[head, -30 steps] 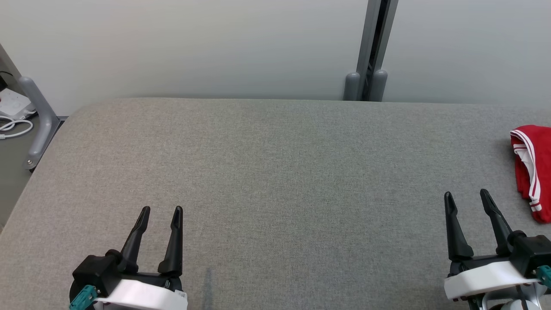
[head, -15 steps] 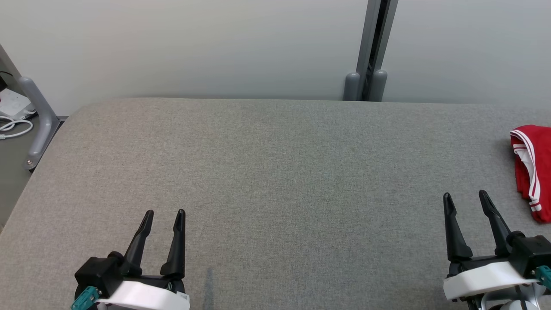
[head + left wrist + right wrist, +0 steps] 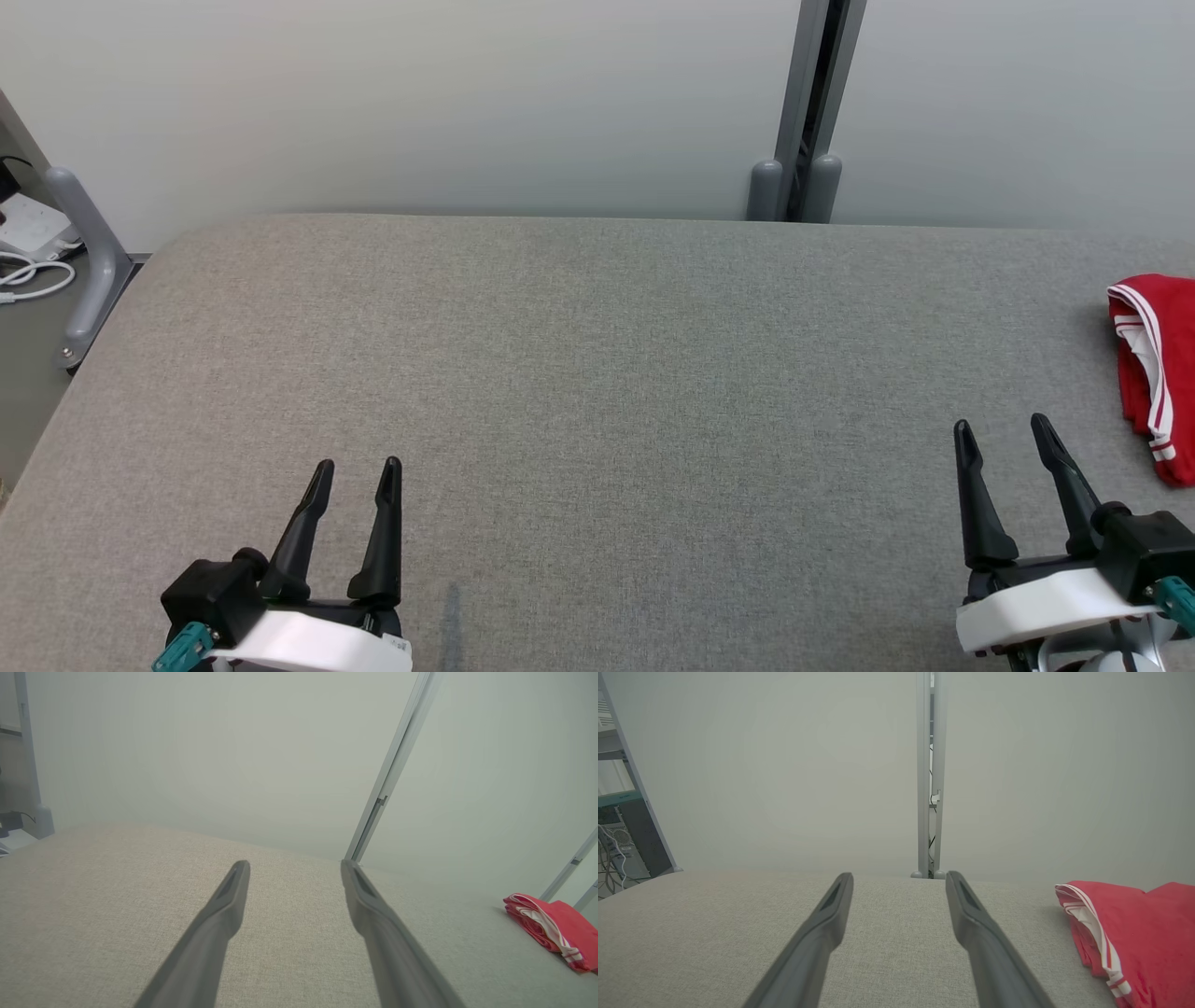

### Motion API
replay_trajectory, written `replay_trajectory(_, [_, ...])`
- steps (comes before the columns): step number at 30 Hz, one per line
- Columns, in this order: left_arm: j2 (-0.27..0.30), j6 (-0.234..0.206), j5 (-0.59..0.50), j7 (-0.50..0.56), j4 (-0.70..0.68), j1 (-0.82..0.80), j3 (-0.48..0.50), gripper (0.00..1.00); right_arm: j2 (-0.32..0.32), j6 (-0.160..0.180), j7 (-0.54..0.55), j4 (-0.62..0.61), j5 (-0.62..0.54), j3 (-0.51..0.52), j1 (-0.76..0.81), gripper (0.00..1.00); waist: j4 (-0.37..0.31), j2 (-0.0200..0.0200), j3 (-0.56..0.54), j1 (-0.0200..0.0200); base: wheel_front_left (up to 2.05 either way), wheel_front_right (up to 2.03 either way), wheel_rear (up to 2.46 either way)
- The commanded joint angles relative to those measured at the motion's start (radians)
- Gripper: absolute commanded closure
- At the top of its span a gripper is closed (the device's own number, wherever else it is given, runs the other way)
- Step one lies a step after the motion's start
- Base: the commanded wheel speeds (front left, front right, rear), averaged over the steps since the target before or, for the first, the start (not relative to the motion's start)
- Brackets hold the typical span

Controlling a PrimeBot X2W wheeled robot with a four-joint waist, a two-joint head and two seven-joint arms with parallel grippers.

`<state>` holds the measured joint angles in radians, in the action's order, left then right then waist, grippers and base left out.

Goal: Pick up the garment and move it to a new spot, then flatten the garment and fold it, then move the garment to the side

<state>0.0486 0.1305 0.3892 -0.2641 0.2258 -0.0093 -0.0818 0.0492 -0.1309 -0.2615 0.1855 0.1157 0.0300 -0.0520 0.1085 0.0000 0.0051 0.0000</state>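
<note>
Red garment (image 3: 1178, 373) is lying folded at the right edge of the counter (image 3: 597, 373), near the right tool (image 3: 1000, 423), while it and the left tool (image 3: 359, 462) are hovering spread apart, gripping nothing.

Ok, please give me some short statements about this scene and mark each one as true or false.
1. The garment lies on the table, to the right of the right gripper. True.
2. The left gripper is open and empty. True.
3. The right gripper holds the garment. False: it is open and apart from the garment.
4. The garment is blue. False: it is red with white stripes.
</note>
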Motion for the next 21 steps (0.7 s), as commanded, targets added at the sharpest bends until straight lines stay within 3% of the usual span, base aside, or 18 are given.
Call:
replay_trajectory(1, [0.005,0.0,0.008,0.001,0.001,-0.007,0.002,0.0,0.002,0.0,-0.003,0.003,0.001,0.0,0.001,0.0,0.0,0.0,0.0,0.0,0.0,0.0,0.0])
replay_trajectory(2, [0.005,0.0,0.014,0.001,0.003,-0.007,0.001,0.0,0.002,0.0,-0.003,0.002,0.001,-0.001,0.001,0.0,0.0,0.0,0.0,0.0,0.0,0.0,0.0])
replay_trajectory(3, [0.0,0.0,0.01,0.0,0.003,0.0,-0.001,1.0,0.0,0.0,0.0,0.001,0.0,-0.004,0.0,1.0,0.0,0.0,0.0,0.0,0.0,0.0,0.0])
replay_trajectory(8, [-0.007,0.0,0.022,0.004,0.039,0.028,-0.003,1.0,-0.011,0.0,0.011,0.042,0.013,-0.002,0.021,1.0,-0.001,0.0,0.0,0.0001,0.0,0.0,0.0])
replay_trajectory(21, [0.004,-0.002,0.243,0.057,0.046,-0.008,0.014,1.0,-0.008,0.0,0.078,0.052,0.271,0.021,-0.002,1.0,-0.012,0.0,-0.001,0.0001,0.0,0.0,0.0])
